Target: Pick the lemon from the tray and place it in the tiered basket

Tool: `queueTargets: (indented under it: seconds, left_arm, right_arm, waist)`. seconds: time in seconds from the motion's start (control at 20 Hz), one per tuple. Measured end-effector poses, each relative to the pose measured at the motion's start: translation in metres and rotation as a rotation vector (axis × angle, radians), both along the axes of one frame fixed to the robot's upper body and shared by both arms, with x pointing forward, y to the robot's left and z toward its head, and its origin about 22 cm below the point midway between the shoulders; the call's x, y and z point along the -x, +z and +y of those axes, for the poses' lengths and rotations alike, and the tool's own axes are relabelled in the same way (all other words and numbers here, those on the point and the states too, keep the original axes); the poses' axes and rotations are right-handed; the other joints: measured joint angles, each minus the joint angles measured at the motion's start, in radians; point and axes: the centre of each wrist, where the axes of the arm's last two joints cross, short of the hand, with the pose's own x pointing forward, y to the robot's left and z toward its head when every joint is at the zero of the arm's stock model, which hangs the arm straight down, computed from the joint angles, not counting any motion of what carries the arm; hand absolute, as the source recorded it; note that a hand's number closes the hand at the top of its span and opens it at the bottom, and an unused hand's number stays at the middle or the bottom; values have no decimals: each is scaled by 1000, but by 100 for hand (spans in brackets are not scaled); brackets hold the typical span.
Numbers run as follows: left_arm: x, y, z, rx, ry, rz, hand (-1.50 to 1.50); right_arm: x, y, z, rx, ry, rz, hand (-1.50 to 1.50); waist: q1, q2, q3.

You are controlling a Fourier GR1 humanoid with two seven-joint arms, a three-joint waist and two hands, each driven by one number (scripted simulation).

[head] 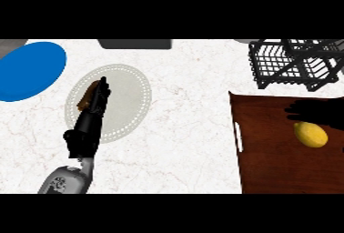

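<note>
Step in hand: the pick is judged to be under way; no grasp is being shown, and the placing is not yet begun.
Lemon (310, 134): it is being carried by the brown tray (269, 154), lying on the tray's right part close to the view's right edge, not lifted and not enclosed.
Right hand (316, 113): it is being shown as a dark shape over the tray, on the lemon's far side, towards the tiered basket (295, 63). Its near edge is meeting the lemon's outline in the view. It cannot be told whether contact is being made, or whether the hand is released or clenched.
Left hand (91, 113): it is being held out flat and released, fingers straight, over a pale oval plate (128, 104) on the white counter (181, 136). A brown item (83, 99) is being partly hidden beneath it. No part in the task is judged to be taken by this hand.
Tiered basket: the black wire frame is standing on the counter just beyond the tray's far edge, near the lemon.
Next move: the right hand is to be centred over the lemon and closed round it, because a rounded fruit on a flat tray is judged liable to roll. The lemon is then to be raised clear of the basket's wire wall before being lowered into a tier.
Bystanders: a blue plate (30, 70) is lying at the far left, well apart from the path.
</note>
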Motion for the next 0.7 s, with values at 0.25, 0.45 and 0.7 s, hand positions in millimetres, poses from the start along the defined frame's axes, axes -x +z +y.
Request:
queueTargets:
  seconds: [0.25,0.45,0.7]
  left_arm:
    - [-1,-2,-1,5,4,6,0]
    - [-3,-5,1,2,9,0,0]
    - [0,-3,2,2,10,3,0]
  right_arm:
    - [4,-13,-6,-12,-18,29,-150]
    - [3,-25,-2,-55,-36,40,150]
    - [2,-33,7,-126,-28,-10,150]
  waist:
    - [-2,1,0]
    - [-1,2,0]
    - [-4,-1,-1]
